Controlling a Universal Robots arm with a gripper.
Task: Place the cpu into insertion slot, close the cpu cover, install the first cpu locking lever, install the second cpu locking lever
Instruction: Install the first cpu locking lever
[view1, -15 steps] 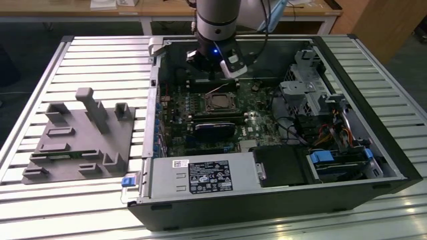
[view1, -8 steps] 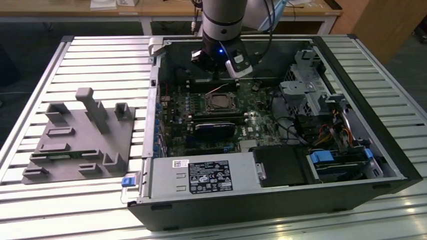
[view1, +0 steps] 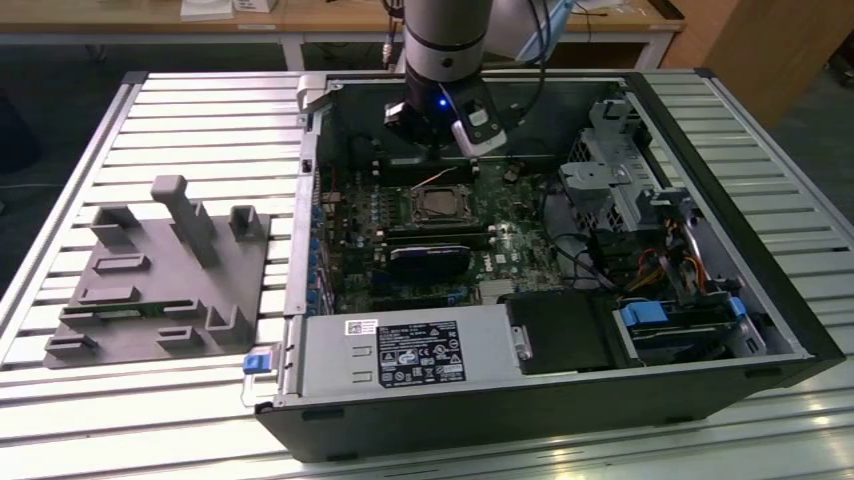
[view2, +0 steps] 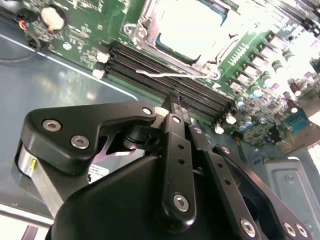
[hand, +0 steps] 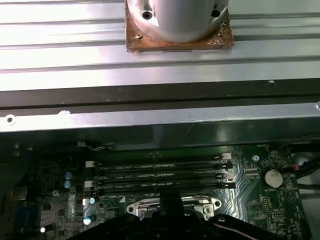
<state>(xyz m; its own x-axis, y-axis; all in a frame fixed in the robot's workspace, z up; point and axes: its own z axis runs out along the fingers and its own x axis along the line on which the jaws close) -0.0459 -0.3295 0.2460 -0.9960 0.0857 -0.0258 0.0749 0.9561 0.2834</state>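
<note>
The insertion slot sits on the green board inside the open computer case. In the second wrist view the cpu lies in the slot as a pale bright face, with the silvery cover frame around it. A thin wire locking lever stands up at an angle from the slot's corner, over the memory sticks. My gripper hangs just short of that lever, its black fingers shut together and holding nothing. In the exterior view the gripper is low over the board just beyond the slot. The gripper shows in the first wrist view too.
Black memory sticks lie between the slot and the case wall. A white-labelled power supply fills the case's near corner, with drive cages and cables at the exterior view's right. A grey fixture stands on the slatted table.
</note>
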